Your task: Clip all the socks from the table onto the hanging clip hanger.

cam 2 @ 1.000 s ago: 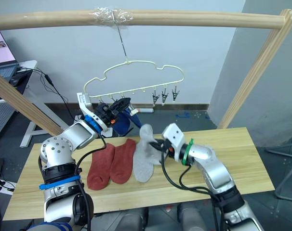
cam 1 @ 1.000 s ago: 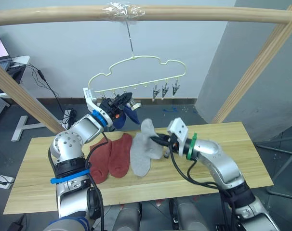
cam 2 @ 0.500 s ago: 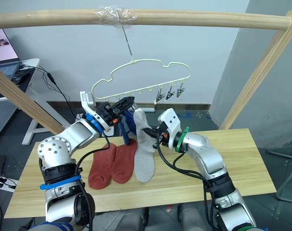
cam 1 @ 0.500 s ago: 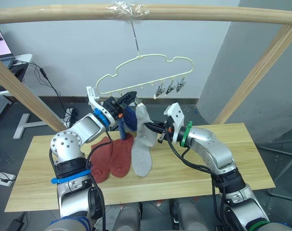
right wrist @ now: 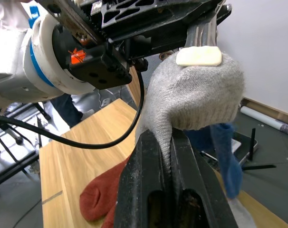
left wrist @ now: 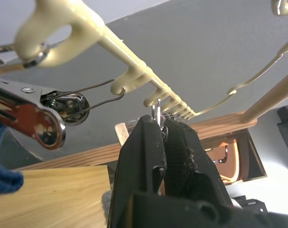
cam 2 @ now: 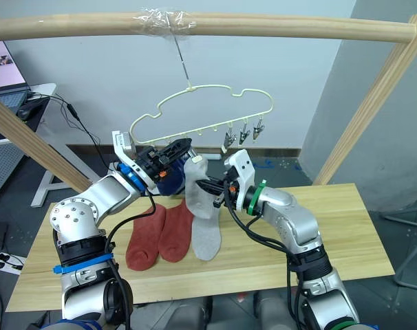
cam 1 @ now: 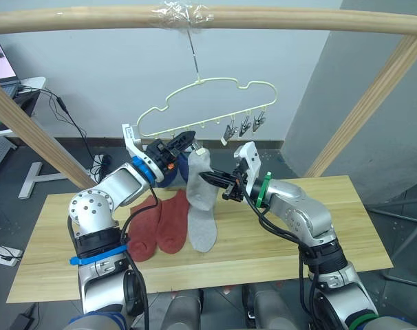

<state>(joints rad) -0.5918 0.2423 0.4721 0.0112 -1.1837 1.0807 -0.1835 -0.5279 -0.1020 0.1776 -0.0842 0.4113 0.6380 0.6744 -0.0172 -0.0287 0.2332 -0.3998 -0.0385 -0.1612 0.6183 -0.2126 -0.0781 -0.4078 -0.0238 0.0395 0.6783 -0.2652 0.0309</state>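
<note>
Under a wooden pole frame [cam 1: 215,17], pale table [cam 1: 360,234].

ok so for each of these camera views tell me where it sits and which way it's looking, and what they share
Left eye and right eye views: on the head, looking forward and down over both arms at the table, the clip hanger and the pole frame.
Left wrist view: on the left wrist, looking about level along the left pincer, shut on a metal clip of the hanger.
Right wrist view: on the right wrist, looking along the right pincer, shut on the grey sock, toward the left pincer.
Shared: the grey sock and both rust-red socks show in the head and right wrist views.
</note>
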